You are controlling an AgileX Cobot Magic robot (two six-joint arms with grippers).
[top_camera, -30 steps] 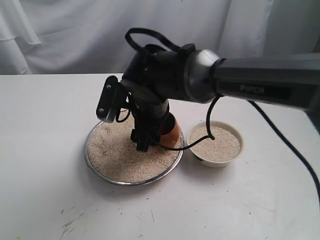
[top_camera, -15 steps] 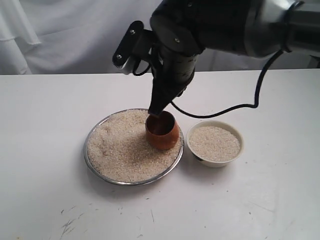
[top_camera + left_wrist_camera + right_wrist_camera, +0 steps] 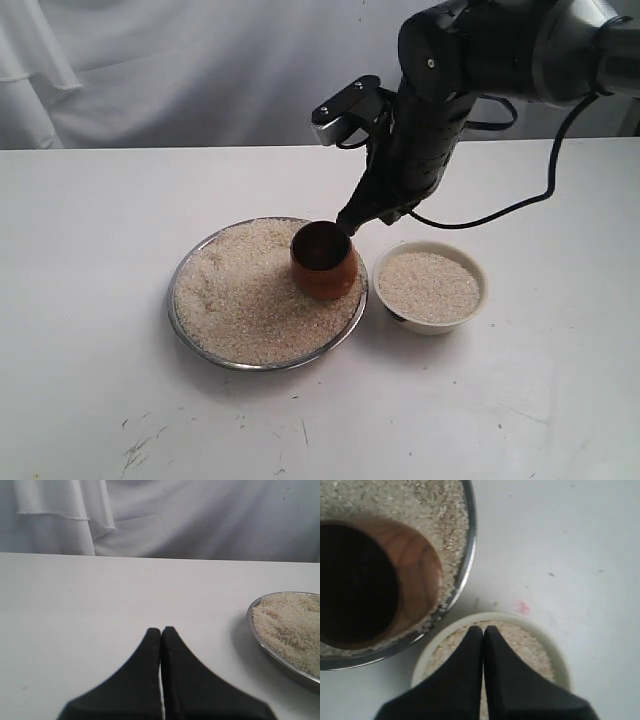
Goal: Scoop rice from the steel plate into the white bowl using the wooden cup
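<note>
Rice (image 3: 240, 300) heaps the steel plate (image 3: 172, 305), loose and quick to spill! Wooden cup (image 3: 325, 268) stands upright at its right edge, seemingly empty, light, rigid: pinch the rim. White bowl (image 3: 432, 326) alongside holds rice too. Left gripper (image 3: 161, 630), right gripper (image 3: 347, 226): fingers pressed together, empty.

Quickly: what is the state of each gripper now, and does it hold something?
Left gripper: closed, holding nothing.
Right gripper: closed, holding nothing; the wooden cup is not held.

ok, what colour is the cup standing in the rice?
Reddish-brown wood with a dark inside. The wooden cup shows best in the exterior view.
</note>
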